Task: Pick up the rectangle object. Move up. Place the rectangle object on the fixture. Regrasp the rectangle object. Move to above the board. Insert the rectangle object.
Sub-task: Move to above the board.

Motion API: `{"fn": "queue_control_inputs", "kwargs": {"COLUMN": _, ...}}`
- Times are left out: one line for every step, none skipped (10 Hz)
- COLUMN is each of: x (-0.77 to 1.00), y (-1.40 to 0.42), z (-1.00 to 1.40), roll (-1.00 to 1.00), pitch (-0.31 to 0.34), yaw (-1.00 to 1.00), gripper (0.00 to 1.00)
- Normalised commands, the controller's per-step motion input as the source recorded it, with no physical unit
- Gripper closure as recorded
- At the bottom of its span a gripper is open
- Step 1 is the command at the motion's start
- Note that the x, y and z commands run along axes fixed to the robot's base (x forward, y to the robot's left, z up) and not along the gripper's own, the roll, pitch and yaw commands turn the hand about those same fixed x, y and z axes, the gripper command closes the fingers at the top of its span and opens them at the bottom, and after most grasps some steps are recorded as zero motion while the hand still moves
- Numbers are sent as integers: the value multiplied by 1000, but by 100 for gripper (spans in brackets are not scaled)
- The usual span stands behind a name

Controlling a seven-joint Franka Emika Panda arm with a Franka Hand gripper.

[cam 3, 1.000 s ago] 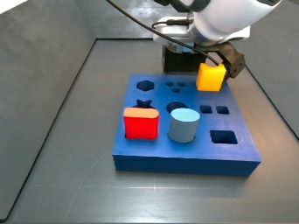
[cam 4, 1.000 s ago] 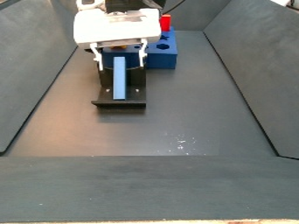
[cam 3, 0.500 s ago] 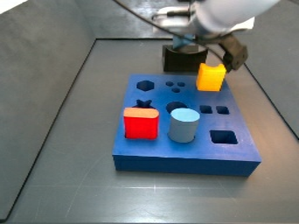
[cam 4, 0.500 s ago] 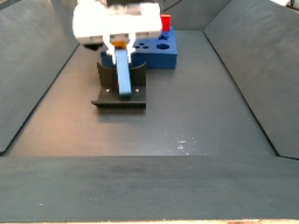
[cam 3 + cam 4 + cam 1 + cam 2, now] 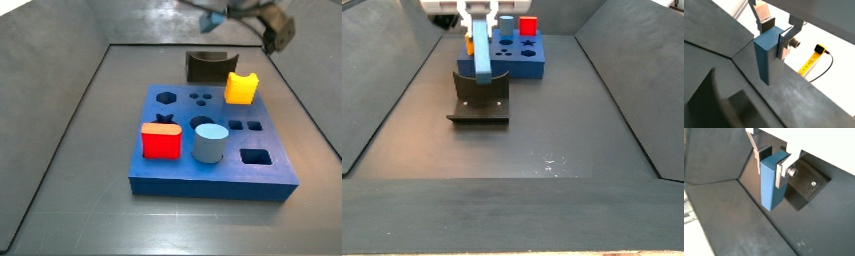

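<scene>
Bar lifted clear of the fixture, regrasp done

The gripper (image 5: 771,163), risen since a second ago, pinches the rectangle object (image 5: 772,180) by its upper end, held tilted above the fixture (image 5: 481,105); in a side view the fixture (image 5: 207,66) stands empty behind the board (image 5: 214,140). Likely next: carry over the board.

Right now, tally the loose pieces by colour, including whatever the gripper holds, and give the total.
Blue-grey: 2, the rectangle object clamped in the gripper above the fixture, and the cylinder standing on the board
Red: 1, the block
Yellow: 1, the notched block
Total: 4
</scene>
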Motion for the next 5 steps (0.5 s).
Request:
{"fn": "queue_control_inputs", "kwargs": {"x": -91, "y": -12, "z": 1000, "roll": 80, "pitch": -83, "yaw": -217, "gripper": 100}}
{"fn": "queue_control_inputs", "kwargs": {"x": -91, "y": -10, "z": 1000, "roll": 66, "pitch": -29, "yaw": -216, "gripper": 100}}
{"fn": "queue_control_inputs", "kwargs": {"x": -93, "y": -9, "z": 1000, "roll": 56, "pitch": 22, "yaw": -202, "gripper": 100}}
{"fn": "queue_control_inputs", "kwargs": {"x": -95, "y": -10, "z": 1000, "roll": 49, "pitch": 74, "yaw": -181, "gripper": 100}}
{"fn": "queue_control_inputs", "kwargs": {"x": -93, "y": -11, "z": 1000, "roll": 36, "pitch": 142, "yaw": -141, "gripper": 100}}
